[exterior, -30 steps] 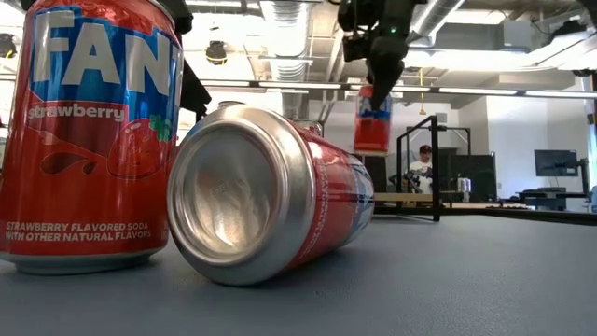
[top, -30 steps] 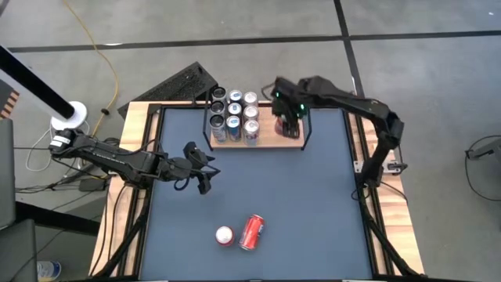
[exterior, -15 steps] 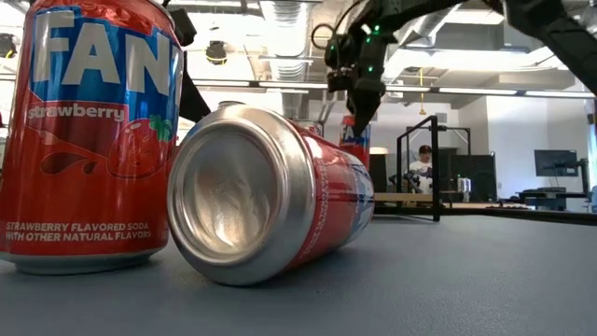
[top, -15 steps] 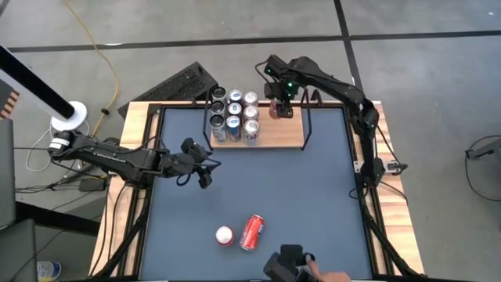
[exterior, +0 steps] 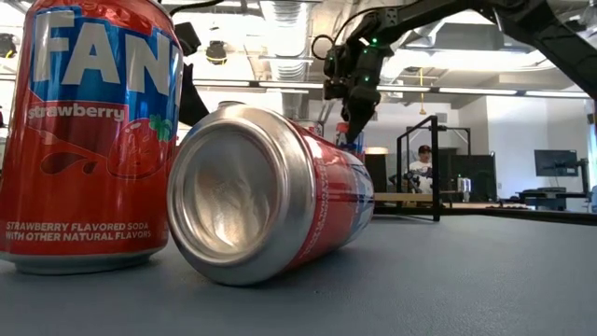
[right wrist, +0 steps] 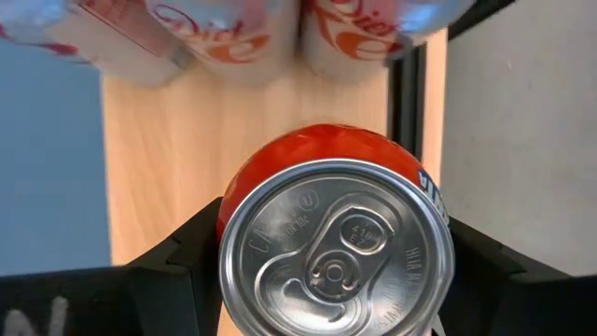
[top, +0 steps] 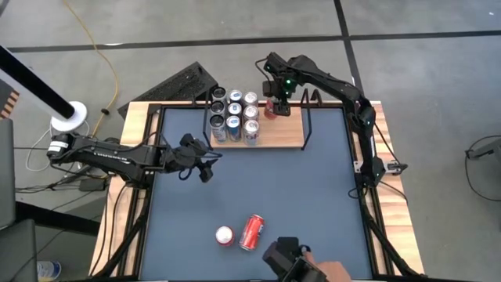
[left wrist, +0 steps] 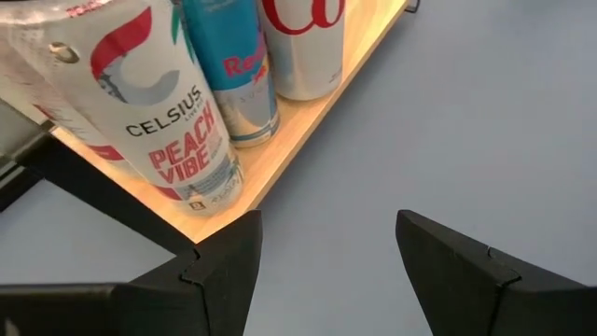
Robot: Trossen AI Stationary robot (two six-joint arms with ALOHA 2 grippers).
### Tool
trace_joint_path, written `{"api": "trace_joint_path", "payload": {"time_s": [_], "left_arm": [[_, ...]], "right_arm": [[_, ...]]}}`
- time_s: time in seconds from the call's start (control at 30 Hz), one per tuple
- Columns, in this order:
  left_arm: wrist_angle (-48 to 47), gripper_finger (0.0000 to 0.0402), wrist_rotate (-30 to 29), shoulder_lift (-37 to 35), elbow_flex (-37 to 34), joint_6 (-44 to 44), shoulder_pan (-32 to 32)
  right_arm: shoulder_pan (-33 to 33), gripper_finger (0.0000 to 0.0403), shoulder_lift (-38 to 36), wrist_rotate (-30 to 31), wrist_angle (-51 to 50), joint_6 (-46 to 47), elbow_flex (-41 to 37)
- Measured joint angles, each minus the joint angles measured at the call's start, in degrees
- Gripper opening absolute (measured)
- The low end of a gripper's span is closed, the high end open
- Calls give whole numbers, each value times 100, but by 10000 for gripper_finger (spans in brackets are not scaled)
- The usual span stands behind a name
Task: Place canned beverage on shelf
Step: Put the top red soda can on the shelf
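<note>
My right gripper [top: 272,106] is shut on a red can [right wrist: 336,252] over the far part of the shelf [top: 286,139], just right of the several cans [top: 235,116] that stand on the shelf's left half. In the low view only a strip of the red can [exterior: 353,140] shows below the gripper, so its base is hidden. My left gripper [top: 205,163] hangs open above the blue table near the shelf's left near corner [left wrist: 201,229], nothing between its fingers. My right gripper pinches the red can's upper wall [right wrist: 235,198] between its two fingers [right wrist: 177,257], one on each side just below the lid. The fingers come steeply from above. The can stays upright over the light-wood board [right wrist: 242,121]; whether its base stands on the board I cannot tell.
A Fanta can [top: 225,235] stands upright near the table's near edge, and another red can [top: 252,232] lies on its side beside it. A person's hand with a dark object [top: 293,262] reaches in at the near edge. Black rod uprights [top: 307,125] bound the shelf's right end.
My right gripper has carried the red can along the shelf toward the table's left and far edge and lowered it beside the standing cans. My left gripper has swung slightly toward the shelf. A person's hand has come in at the near edge.
</note>
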Motion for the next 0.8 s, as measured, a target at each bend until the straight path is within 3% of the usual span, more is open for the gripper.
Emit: {"api": "trace_joint_path", "payload": {"time_s": [0.8], "left_arm": [[35, 238, 2, 0, 0, -24, 49]], "right_arm": [[-1, 276, 348, -271, 2, -20, 6]]}}
